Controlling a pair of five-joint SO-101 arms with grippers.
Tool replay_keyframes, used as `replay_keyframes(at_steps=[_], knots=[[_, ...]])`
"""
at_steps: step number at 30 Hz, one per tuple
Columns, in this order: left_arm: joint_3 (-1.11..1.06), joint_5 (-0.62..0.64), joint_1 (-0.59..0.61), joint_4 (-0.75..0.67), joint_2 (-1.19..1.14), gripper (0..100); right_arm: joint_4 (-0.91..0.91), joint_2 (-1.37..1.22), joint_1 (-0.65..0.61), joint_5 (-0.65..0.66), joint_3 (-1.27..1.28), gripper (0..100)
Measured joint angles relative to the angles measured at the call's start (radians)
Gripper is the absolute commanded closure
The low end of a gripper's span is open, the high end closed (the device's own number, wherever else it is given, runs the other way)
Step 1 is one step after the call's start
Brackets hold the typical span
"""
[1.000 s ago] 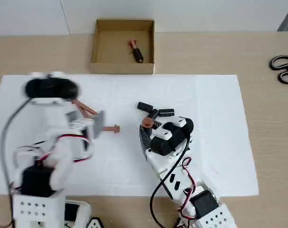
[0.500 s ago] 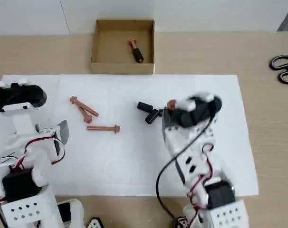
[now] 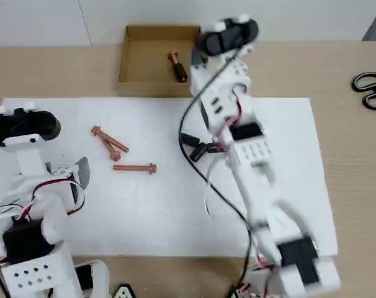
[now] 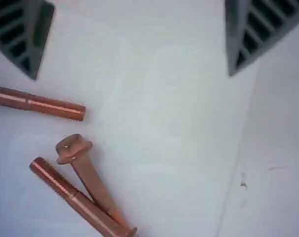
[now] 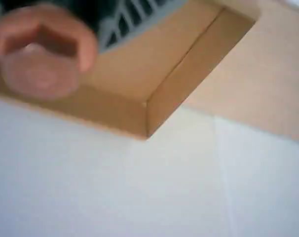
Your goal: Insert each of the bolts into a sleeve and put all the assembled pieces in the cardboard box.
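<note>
Right end effector (image 3: 196, 61) held at the right wall of the cardboard box (image 3: 131, 62), pinched on a copper bolt (image 5: 41, 54), one assembled piece (image 3: 177, 67) laid inside the box, left end effector (image 4: 131, 74) spread beside three loose bolts (image 3: 133, 167) well apart from the box, black sleeves (image 3: 197, 149) nearer its front.

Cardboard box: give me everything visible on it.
The cardboard box is a shallow, open-topped square tray of plain brown card, walls upright. It sits flat on the wooden table just past the white sheet's far edge. One copper bolt in a black sleeve lies inside. The right gripper, holding a second bolt, hangs over its right-hand wall; contact cannot be told.
</note>
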State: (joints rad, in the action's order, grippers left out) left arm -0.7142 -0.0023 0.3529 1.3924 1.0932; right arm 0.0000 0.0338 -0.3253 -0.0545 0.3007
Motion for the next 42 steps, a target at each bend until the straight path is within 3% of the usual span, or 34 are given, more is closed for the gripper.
replay_keyframes(at_steps=[9,16,27,34,42], knots=[[0.0,0.0,0.0,0.0,0.0,77,-0.089,-0.594,0.002,0.0,-0.468,99.5],[-0.003,0.0,0.0,0.0,0.0,77,-0.091,-0.881,0.002,0.0,-0.724,99.1],[-0.003,0.0,0.0,0.0,0.0,77,-0.091,-0.993,0.002,0.0,-0.787,98.4],[-0.003,0.0,0.0,0.0,0.0,77,-0.006,-0.993,0.002,0.0,-0.839,82.1],[-0.003,0.0,0.0,0.0,0.0,77,0.021,-0.99,0.002,0.0,-0.879,80.8]])
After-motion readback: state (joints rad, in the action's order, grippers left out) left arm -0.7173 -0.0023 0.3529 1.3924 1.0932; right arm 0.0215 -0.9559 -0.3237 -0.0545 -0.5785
